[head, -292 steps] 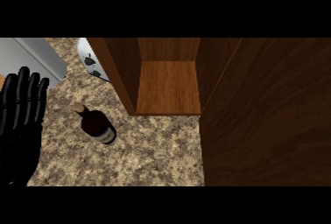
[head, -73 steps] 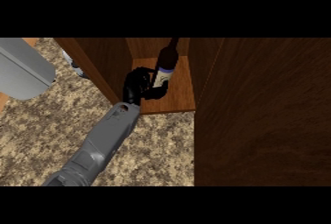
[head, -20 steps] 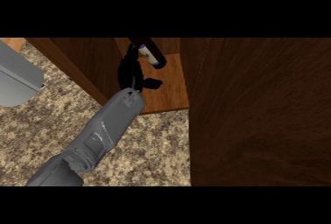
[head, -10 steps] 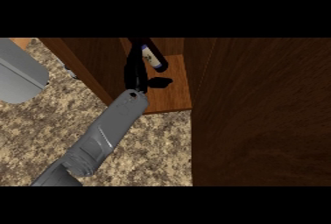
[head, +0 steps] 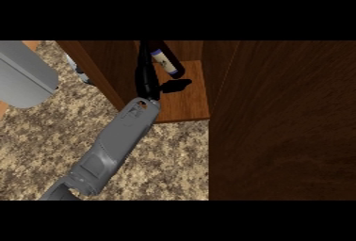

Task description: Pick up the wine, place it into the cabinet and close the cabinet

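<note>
One hand shows, the left hand (head: 147, 83), at the end of one grey forearm (head: 115, 141) that comes in from the lower left. One wine (head: 170, 64) bottle is in view, one cabinet (head: 196, 101), one door (head: 285, 117) and one grey box (head: 24, 75).

The hand is inside the cabinet, over the shelf. Its fingers (head: 144, 56) run straight, away from the wrist, and its thumb (head: 175, 85) sticks out to the right, so the hand is spread and curls round nothing. The wine is just right of the fingers and just beyond the thumb, in the gap between them, tilted with its white label towards the near end. Whether the fingers touch the glass, I cannot tell. The door stands open, a wide dark panel well right of the hand. The grey box is well left of the hand, on the speckled counter (head: 42, 136) that lies under the forearm.

Against 3.6 s ago: then the hand was wrapped round the bottle near the shelf's front edge; now the fingers are straightened and the wine is deeper in. Against 0.5 s ago little differs; hand and wine keep nearly the same pose, and the door has not swung.
</note>
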